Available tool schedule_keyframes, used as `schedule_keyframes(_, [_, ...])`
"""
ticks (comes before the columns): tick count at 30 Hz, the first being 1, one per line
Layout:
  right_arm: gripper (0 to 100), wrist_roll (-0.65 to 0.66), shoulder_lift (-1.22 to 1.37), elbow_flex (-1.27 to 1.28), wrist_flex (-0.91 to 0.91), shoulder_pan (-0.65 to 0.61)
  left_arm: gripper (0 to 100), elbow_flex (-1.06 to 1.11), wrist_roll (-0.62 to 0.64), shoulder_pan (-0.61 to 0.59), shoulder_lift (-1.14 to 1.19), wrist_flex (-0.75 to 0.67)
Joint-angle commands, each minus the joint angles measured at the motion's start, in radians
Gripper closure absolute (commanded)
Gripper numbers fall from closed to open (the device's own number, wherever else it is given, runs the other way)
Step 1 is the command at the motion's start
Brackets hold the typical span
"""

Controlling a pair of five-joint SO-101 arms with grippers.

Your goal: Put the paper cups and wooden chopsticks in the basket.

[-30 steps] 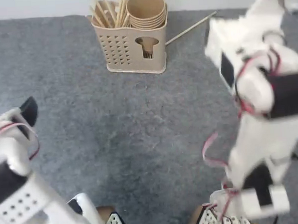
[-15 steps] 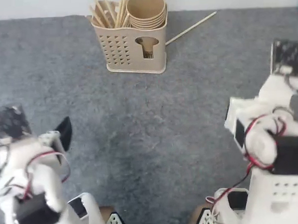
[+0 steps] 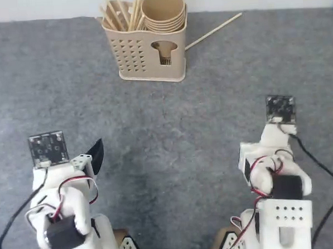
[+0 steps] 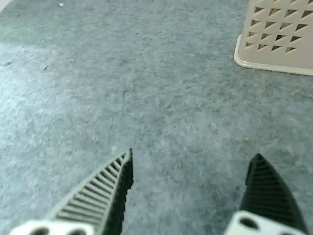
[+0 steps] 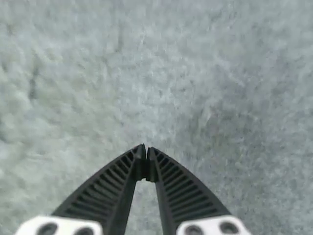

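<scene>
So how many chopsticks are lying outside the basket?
1. One chopstick lies on the grey carpet beside the basket, on the right arm's side. Other chopsticks stand inside the basket; more could hide behind it.

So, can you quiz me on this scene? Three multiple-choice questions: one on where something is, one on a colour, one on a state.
1. What colour is the perforated plastic basket? A beige; B blue; C red.
2. Where does the stray thin wooden chopstick lie? A in a gripper; B on the grey carpet beside the basket; C across an arm.
3. How is the left gripper? A shut on a cup; B shut, empty; C open, empty.
Answers: 1 A, its walls are beige. 2 B, it rests on carpet outside the basket. 3 C, its fingers stand wide apart with bare carpet between.
</scene>
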Motion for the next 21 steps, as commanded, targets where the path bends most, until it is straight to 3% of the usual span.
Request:
schedule_keyframes(1, [99.1,0.041,-0.053,0.068,-0.033,0.001,65,0.076,-0.029,0.011,-0.091,-0.054])
schedule_keyframes(14, [99.1,0.041,-0.136,0.342,-0.030,0.039,65,0.315,-0.031,0.043,-0.092,-0.060])
schedule_keyframes(21, [99.1,0.041,-0.245,0.423,-0.025,0.074,65,0.334,-0.029,0.037,-0.092,-0.058])
